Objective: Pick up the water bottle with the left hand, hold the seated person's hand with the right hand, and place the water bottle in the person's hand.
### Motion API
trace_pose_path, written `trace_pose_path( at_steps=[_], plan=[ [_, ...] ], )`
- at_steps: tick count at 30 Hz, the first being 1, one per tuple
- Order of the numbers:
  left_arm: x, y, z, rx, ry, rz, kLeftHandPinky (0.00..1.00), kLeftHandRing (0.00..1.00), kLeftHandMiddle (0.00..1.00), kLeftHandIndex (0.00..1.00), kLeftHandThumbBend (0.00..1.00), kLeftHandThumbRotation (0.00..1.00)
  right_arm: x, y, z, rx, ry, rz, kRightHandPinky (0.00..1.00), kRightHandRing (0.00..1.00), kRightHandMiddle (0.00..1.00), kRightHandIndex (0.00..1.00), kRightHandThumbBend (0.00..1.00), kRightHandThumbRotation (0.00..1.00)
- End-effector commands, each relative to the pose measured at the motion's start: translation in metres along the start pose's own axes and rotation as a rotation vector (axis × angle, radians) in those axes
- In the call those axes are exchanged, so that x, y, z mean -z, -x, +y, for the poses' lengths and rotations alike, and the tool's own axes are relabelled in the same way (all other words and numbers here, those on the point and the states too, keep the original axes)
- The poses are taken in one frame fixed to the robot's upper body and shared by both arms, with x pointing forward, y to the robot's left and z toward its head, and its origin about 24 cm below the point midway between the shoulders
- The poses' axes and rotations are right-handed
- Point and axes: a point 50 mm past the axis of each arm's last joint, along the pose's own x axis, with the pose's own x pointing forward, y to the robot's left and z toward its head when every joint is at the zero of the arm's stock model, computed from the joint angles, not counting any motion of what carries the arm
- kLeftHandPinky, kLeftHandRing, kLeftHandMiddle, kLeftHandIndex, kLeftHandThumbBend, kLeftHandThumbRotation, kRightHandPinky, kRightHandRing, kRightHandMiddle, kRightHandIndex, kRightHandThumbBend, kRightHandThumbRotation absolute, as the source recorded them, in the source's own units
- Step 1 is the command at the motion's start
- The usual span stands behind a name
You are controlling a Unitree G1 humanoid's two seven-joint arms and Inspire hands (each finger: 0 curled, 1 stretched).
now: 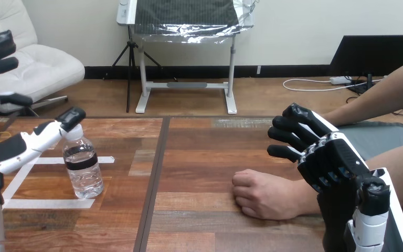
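Wooden bench (199, 157) carries the ungrasped water bottle (84, 168) beside the released left robot hand (26, 147); the released right robot hand (330, 157) hovers near the person's hand (265, 194); no step done.

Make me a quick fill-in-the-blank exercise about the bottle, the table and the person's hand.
1. The bottle stands ___ on the table.
2. The person's hand rests on the table, closed in a ___.
3. In the head view, the bottle stands to the ___ of the person's hand.
Missing words: upright; fist; left.
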Motion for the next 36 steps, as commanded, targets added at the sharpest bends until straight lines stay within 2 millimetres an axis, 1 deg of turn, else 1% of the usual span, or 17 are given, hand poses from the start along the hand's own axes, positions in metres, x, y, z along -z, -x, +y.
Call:
trace_pose_path(
  at_steps=[1, 9, 10, 15, 21, 22, 25, 27, 28, 31, 36],
  plan=[
    [-0.001, -0.015, -0.005, 0.04, 0.012, 0.008, 0.44, 0.85, 0.87, 0.84, 1.0, 0.27, -0.008, -0.012, -0.001, -0.009, 0.005, -0.08, 0.74, 0.81, 0.81, 0.82, 0.75, 1.0],
    [0.005, -0.019, -0.014, 0.073, -0.008, 0.077, 0.41, 0.95, 0.94, 0.91, 1.0, 0.28, -0.008, -0.012, -0.001, -0.01, 0.007, -0.079, 0.74, 0.81, 0.81, 0.82, 0.76, 1.0],
    [0.006, -0.02, -0.015, 0.078, -0.011, 0.084, 0.41, 0.97, 0.96, 0.93, 1.0, 0.29, -0.008, -0.013, -0.001, -0.01, 0.007, -0.079, 0.74, 0.81, 0.81, 0.82, 0.76, 1.0],
    [0.01, -0.023, -0.02, 0.102, -0.043, 0.121, 0.4, 0.99, 0.99, 0.98, 1.0, 0.3, -0.008, -0.013, -0.001, -0.012, 0.005, -0.08, 0.74, 0.81, 0.81, 0.82, 0.76, 1.0],
    [0.018, -0.027, -0.026, 0.121, -0.061, 0.163, 0.41, 1.0, 1.0, 1.0, 1.0, 0.29, -0.008, -0.014, -0.001, -0.014, 0.005, -0.083, 0.75, 0.81, 0.81, 0.82, 0.76, 1.0],
    [0.019, -0.027, -0.027, 0.124, -0.059, 0.167, 0.44, 1.0, 1.0, 1.0, 1.0, 0.28, -0.008, -0.014, -0.001, -0.014, 0.005, -0.084, 0.75, 0.81, 0.81, 0.82, 0.75, 1.0],
    [0.024, -0.03, -0.029, 0.135, -0.06, 0.18, 0.68, 1.0, 1.0, 1.0, 1.0, 0.27, -0.007, -0.014, -0.001, -0.014, 0.003, -0.087, 0.75, 0.81, 0.81, 0.82, 0.75, 1.0],
    [0.028, -0.031, -0.031, 0.141, -0.064, 0.187, 0.79, 1.0, 1.0, 1.0, 1.0, 0.27, -0.007, -0.014, -0.001, -0.014, 0.004, -0.088, 0.74, 0.81, 0.81, 0.82, 0.75, 1.0],
    [0.03, -0.031, -0.032, 0.143, -0.066, 0.19, 0.87, 1.0, 1.0, 1.0, 1.0, 0.27, -0.007, -0.014, -0.001, -0.013, 0.004, -0.088, 0.74, 0.81, 0.81, 0.82, 0.75, 1.0],
    [0.036, -0.033, -0.034, 0.15, -0.071, 0.204, 0.93, 1.0, 1.0, 1.0, 1.0, 0.29, -0.007, -0.014, -0.001, -0.014, 0.007, -0.089, 0.74, 0.81, 0.81, 0.82, 0.75, 1.0],
    [0.047, -0.035, -0.036, 0.154, -0.087, 0.23, 0.98, 1.0, 1.0, 1.0, 1.0, 0.33, -0.007, -0.014, -0.001, -0.013, 0.01, -0.09, 0.74, 0.81, 0.81, 0.82, 0.74, 1.0]
  ],
)
